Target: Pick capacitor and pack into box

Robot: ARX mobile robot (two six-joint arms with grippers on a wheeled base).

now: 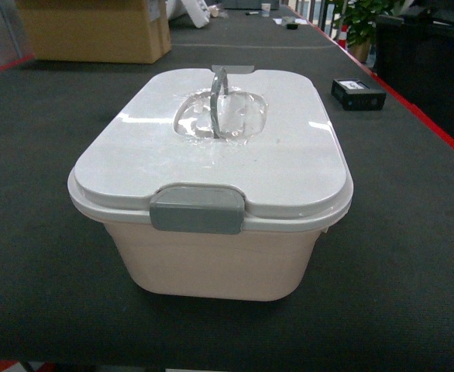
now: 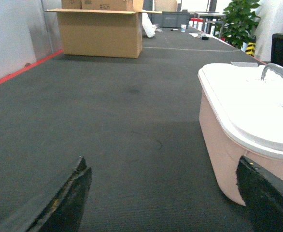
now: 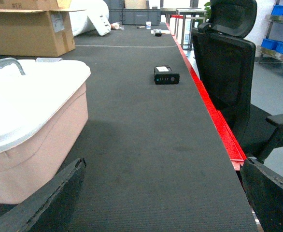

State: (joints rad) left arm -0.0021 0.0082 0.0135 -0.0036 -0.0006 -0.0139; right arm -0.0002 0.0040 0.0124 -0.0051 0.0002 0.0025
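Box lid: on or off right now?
On. The white lid sits flat on the pink box, and the grey front latch is folded down over the rim. The handle stands upright.

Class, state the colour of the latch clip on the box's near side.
Grey, on the latch clip of the box; head view shows it best.

box (image 1: 211, 256) ctr on table (image 1: 49, 256), carton (image 1: 95, 31) behind-left, small device (image 1: 358, 94) behind-right

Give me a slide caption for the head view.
Closed pink box with white lid latched, handle up, on dark table.
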